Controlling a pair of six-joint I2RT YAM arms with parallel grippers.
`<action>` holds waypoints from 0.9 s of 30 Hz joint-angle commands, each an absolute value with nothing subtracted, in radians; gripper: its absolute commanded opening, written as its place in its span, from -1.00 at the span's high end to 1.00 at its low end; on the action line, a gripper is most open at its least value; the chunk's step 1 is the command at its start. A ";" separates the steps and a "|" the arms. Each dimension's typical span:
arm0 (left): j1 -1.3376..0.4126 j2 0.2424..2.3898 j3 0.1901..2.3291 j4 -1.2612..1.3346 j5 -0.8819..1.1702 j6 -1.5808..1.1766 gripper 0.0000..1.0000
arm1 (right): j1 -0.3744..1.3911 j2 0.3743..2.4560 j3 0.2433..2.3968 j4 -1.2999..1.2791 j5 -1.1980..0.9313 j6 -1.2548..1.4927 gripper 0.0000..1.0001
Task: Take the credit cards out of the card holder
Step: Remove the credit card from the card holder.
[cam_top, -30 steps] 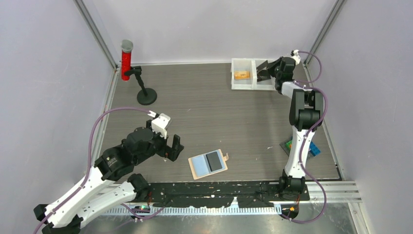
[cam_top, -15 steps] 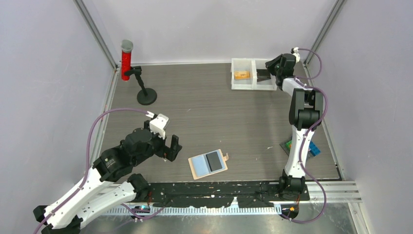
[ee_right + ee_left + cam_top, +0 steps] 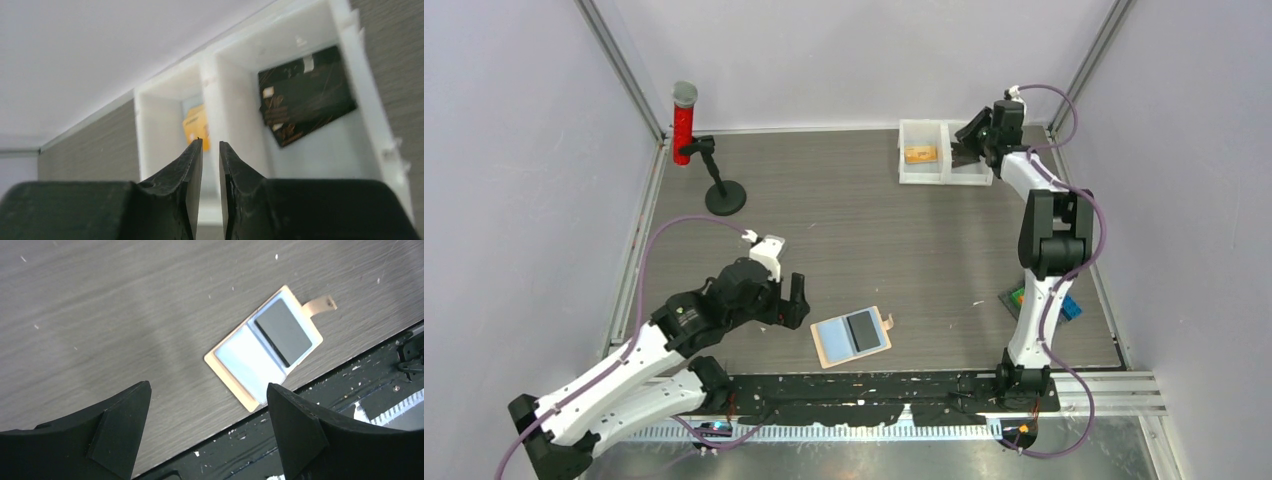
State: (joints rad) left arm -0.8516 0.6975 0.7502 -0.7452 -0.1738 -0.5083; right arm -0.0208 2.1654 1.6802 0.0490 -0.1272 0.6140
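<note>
Your right tool (image 3: 210,144), fingers almost together on nothing, has pulled back from the white bin (image 3: 212,95) where dark credit cards (image 3: 305,95) lie — and your wide-open left tool (image 3: 208,386) has come closer to the card holder (image 3: 245,357) on the table (image 3: 100,315) — one card (image 3: 283,332) still inside.
</note>
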 commanded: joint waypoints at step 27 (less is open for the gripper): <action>-0.847 0.561 0.464 -0.419 -0.054 -0.844 -0.45 | 0.844 1.133 0.566 0.010 -0.175 0.568 0.23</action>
State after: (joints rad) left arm -0.8490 0.5415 0.4999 -0.5728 -0.0990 -0.7761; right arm 0.7723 1.1835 0.6003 -0.0731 -0.1570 0.5076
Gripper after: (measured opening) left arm 0.736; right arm 0.371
